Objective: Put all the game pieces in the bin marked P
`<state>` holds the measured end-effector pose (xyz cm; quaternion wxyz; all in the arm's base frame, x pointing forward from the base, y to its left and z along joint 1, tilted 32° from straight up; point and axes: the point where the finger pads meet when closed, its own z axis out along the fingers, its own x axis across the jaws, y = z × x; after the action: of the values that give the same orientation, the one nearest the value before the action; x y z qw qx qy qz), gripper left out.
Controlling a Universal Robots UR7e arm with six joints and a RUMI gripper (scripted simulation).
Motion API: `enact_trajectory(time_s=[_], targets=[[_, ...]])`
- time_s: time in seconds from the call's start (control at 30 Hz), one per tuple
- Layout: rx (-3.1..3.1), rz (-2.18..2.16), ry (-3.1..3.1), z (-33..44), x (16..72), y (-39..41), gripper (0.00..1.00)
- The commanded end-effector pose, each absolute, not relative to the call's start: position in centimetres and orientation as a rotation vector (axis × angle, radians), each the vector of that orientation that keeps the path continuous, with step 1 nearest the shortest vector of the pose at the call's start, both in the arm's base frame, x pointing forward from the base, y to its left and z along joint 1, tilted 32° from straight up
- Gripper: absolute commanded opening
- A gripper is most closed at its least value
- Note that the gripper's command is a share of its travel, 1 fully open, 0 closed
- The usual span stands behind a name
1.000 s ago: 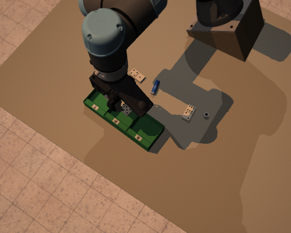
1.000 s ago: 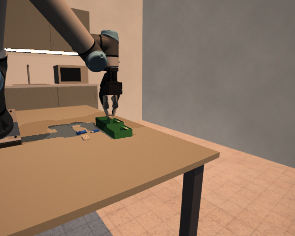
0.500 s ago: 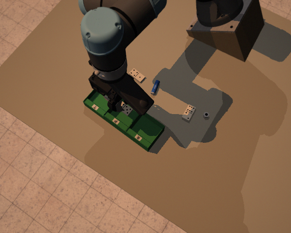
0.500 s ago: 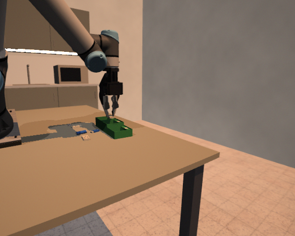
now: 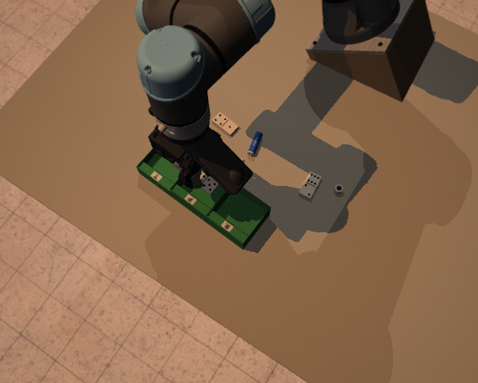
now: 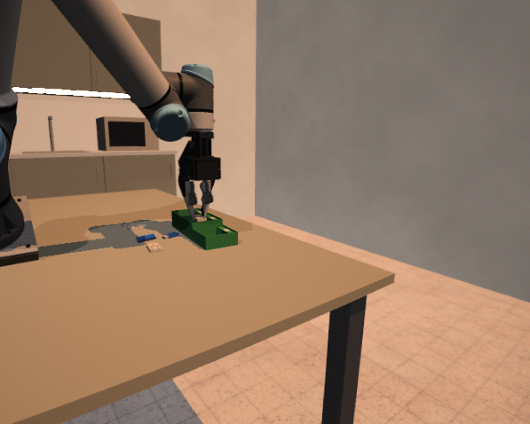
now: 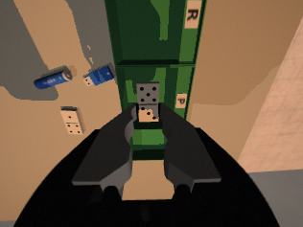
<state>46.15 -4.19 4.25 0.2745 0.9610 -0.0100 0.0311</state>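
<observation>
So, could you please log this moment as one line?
gripper: shut on domino | position: over bin P | dominoes on table: two
</observation>
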Motion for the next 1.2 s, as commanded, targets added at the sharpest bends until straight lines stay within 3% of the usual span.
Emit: enact_trajectory(time_s=[0.0,0.87,0.9,1.17], targets=[[2.584,0.086,-0.026,3.5,46.2,-4.6,0.0],[2.584,0.086,-0.026,1.9,46.4,-5.7,0.0],[2.584,0.086,-0.026,1.9,46.4,-5.7,0.19],[2.584,0.086,-0.026,1.9,46.4,-5.7,0.19]])
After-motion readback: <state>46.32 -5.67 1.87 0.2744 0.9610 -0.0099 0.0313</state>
